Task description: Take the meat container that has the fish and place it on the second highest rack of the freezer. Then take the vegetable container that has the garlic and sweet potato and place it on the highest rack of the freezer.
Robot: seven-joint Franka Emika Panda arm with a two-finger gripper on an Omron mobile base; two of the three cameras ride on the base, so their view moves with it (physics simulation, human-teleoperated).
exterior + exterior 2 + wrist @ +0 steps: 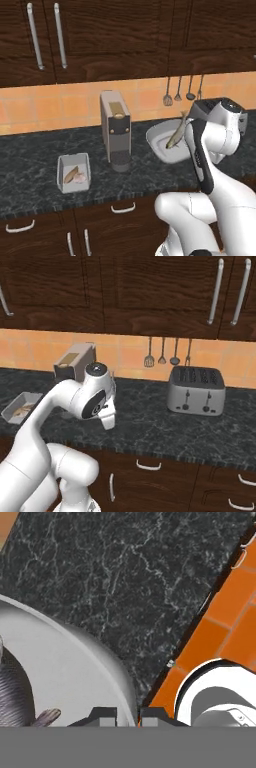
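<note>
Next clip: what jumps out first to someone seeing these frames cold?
The white arm fills the foreground, lifting a tilted grey container with the fish above the dark counter, right of the coffee machine. A second container sits at the counter's left; a toaster stands at the right.

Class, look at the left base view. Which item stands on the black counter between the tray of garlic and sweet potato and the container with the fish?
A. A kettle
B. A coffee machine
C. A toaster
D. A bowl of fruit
B: the grey coffee machine stands upright on the counter, with the vegetable tray to its left and the fish container to its right.
</note>
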